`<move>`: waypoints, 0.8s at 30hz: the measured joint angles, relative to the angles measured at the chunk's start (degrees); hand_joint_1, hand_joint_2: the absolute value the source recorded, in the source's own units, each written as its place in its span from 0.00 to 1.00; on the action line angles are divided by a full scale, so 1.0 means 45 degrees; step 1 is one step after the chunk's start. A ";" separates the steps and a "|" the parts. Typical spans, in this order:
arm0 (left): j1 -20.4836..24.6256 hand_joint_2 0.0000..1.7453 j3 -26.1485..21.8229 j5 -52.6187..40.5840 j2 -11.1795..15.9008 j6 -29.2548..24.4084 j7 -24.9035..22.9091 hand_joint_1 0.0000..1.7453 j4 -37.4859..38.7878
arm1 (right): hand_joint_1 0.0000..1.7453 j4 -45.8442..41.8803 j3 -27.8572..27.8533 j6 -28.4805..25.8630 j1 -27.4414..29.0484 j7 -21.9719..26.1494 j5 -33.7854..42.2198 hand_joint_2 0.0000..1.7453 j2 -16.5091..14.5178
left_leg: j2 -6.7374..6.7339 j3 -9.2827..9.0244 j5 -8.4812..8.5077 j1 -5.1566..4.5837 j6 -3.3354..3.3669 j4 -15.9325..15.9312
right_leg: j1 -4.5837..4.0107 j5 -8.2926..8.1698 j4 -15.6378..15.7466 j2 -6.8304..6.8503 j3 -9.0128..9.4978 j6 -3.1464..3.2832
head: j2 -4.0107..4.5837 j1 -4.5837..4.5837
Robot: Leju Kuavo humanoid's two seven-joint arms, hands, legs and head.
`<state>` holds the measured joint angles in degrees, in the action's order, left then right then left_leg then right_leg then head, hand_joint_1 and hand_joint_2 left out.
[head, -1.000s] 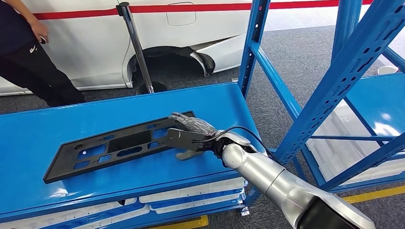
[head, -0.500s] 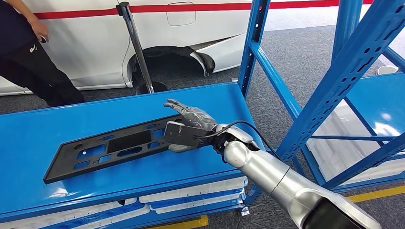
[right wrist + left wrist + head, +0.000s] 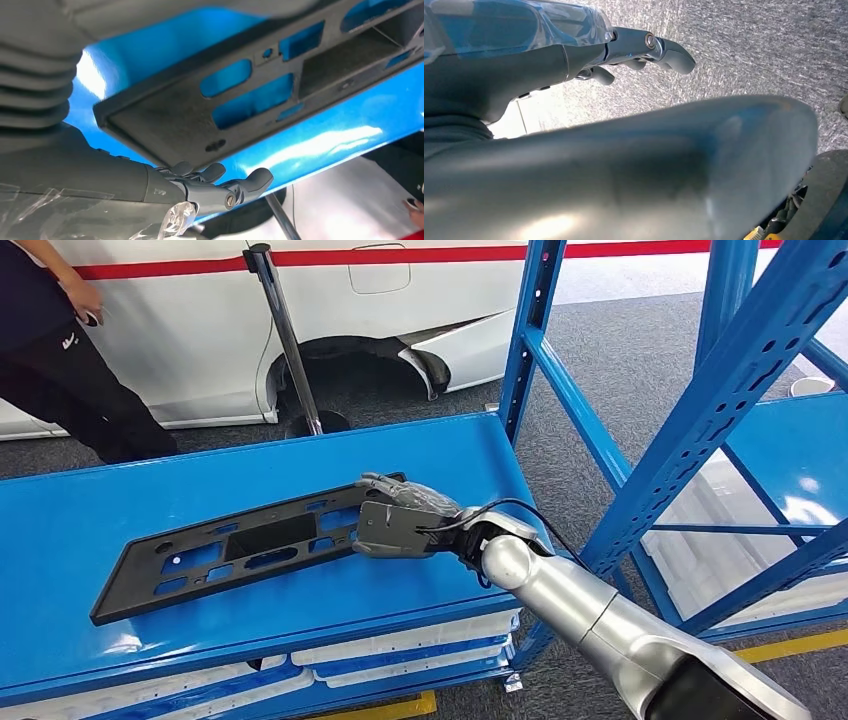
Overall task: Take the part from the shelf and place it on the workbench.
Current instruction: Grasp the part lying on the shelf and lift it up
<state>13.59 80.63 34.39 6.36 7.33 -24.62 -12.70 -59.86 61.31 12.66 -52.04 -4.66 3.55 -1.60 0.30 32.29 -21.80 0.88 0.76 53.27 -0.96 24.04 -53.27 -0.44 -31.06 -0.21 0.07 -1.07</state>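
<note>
Fingers of our right hand are stretched out at the near end of the flat black plastic part with rectangular cut-outs, the thumb under its edge, but we do not grip it yet. That part lies lengthwise on the blue metal shelf deck, its far end resting on the deck. Our left hand hangs over grey carpet, fingers loosely curled with nothing in them. Blue perforated uprights stand just beside our right arm. Beyond the shelf we see a white car, a chrome post and a person in dark clothes.
</note>
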 joint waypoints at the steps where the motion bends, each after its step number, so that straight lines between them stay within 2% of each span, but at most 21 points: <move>1: 0.0009 0.00 0.0001 -0.0001 0.0007 0.0018 -0.0011 0.00 0.0000 | 0.00 0.0058 0.0029 0.0040 0.0015 0.0051 0.0130 0.00 0.0045 | 0.0000 0.0001 0.0000 0.0000 0.0000 0.0000 | 0.0000 0.0000 0.0000 0.0000 0.0000 0.0000 | 0.0000 0.0000; 11: -0.0007 0.00 0.0010 0.0006 0.0197 0.0125 -0.0090 0.00 0.0000 | 0.00 0.0816 0.0092 -0.0270 0.0303 0.0861 0.0788 0.00 0.0581 | 0.0001 0.0004 0.0000 -0.0001 0.0001 0.0001 | 0.0002 0.0000 0.0001 0.0002 -0.0002 -0.0001 | 0.0000 0.0000; 24: -0.0057 0.00 0.0015 0.0007 0.0363 0.0111 -0.0085 0.00 0.0000 | 0.00 0.0873 -0.0097 -0.0453 0.0345 0.0843 0.0584 0.00 0.0900 | 0.0004 -0.0006 0.0000 -0.0003 0.0001 0.0000 | 0.0004 -0.0001 0.0001 0.0008 0.0015 -0.0001 | 0.0000 0.0000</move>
<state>13.33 80.70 34.42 7.99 7.82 -25.00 -12.70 -55.93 60.87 10.62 -50.49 -0.86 6.18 2.45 0.32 32.27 -21.79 0.86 0.77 53.28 -0.94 24.04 -53.27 -0.40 -30.99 -0.21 0.07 -1.07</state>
